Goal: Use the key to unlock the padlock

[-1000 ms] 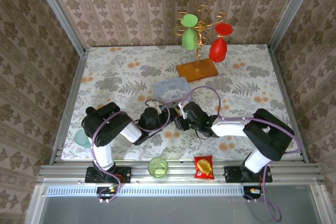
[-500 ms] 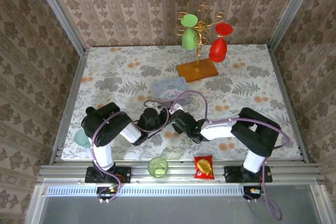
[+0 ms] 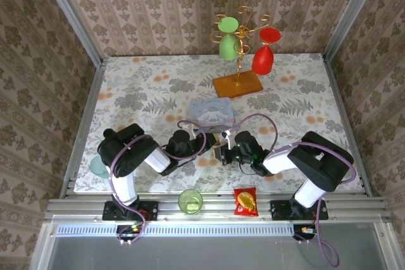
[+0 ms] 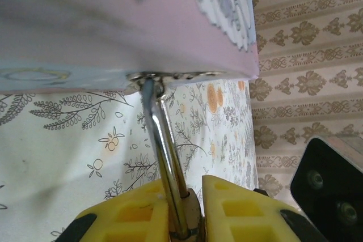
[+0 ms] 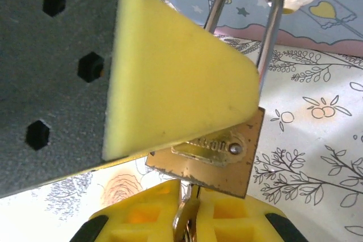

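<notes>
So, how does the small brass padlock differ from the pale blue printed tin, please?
The small brass padlock is plain metal and far smaller; the pale blue printed tin is broad and cartoon-decorated. The left gripper clamps the padlock; the tin rests on the table. The shackle joins them.

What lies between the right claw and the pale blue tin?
The brass padlock, its shackle running up to the tin, seen in the right wrist view.

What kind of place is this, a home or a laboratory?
Probably a robot test cell, not a home: wallpapered panels in an aluminium frame enclose one table, with the left arm and right arm bolted at its near edge.
</notes>
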You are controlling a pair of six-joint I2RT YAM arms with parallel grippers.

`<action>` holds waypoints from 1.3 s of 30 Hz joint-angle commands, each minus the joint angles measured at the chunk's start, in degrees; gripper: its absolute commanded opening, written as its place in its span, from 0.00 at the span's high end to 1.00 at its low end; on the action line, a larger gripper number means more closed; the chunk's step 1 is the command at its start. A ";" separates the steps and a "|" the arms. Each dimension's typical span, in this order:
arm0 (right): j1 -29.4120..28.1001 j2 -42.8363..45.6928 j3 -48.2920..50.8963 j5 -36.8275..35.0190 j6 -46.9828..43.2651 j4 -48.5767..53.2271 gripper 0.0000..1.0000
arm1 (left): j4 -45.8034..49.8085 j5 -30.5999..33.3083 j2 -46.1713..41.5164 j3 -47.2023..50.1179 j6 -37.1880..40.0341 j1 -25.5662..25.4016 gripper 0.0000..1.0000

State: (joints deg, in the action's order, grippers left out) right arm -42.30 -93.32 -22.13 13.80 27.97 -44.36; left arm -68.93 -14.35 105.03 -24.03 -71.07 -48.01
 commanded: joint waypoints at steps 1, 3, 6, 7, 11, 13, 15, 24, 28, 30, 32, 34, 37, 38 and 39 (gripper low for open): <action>0.81 -1.15 2.02 7.41 4.39 -8.73 0.88 | 0.33 3.43 1.25 -0.15 3.95 2.23 0.79; 1.33 -2.21 2.55 9.05 5.35 -10.94 0.88 | 0.53 4.10 1.87 0.12 4.36 2.39 0.73; 1.44 -3.91 2.08 11.08 5.53 -11.27 0.88 | 1.83 4.46 2.13 -0.43 5.53 2.63 0.69; 1.52 -4.44 2.13 11.48 5.61 -11.51 0.88 | 3.30 4.88 1.78 -0.72 6.27 2.69 0.65; 1.52 -5.02 2.50 10.51 5.31 -10.99 0.88 | 10.15 6.33 -1.24 -1.68 10.12 2.72 0.66; 1.59 -4.83 2.96 10.28 5.50 -11.54 0.88 | 15.32 6.94 -3.39 -2.92 12.84 2.24 0.70; 2.08 -4.58 3.45 10.37 6.20 -12.59 0.88 | 22.31 7.36 -5.44 -5.06 16.29 1.58 0.73; 4.84 -1.87 4.09 6.44 9.16 -1.51 0.62 | 32.39 10.21 -9.41 -7.49 22.82 1.03 0.89; 4.77 2.57 2.66 -0.70 8.65 10.54 0.61 | 33.48 10.53 -9.10 -7.88 23.15 0.66 0.89; 4.77 5.14 1.56 -5.29 8.37 16.27 0.61 | 32.53 10.32 -8.65 -7.48 22.61 0.68 0.89; 4.77 7.35 0.02 -7.40 7.92 20.48 0.61 | 30.95 10.19 -8.39 -6.64 22.02 0.78 0.88; 4.69 8.85 -2.07 -8.52 7.20 24.43 0.60 | 29.85 10.24 -8.42 -6.06 21.50 0.70 0.87; 4.63 10.31 -3.99 -9.42 6.21 27.37 0.60 | 29.58 9.90 -8.61 -6.20 21.19 0.52 0.85; 4.52 10.63 -4.78 -10.45 5.76 28.57 0.59 | 29.56 9.95 -8.70 -6.22 21.15 0.38 0.84; 4.28 10.62 -6.14 -13.58 5.25 30.64 0.59 | 29.54 10.15 -9.00 -6.25 21.15 0.27 0.83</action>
State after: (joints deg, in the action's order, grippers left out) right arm -37.87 -84.14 -25.21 7.18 35.31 -22.17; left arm -39.00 -4.75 96.27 -30.74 -49.87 -47.29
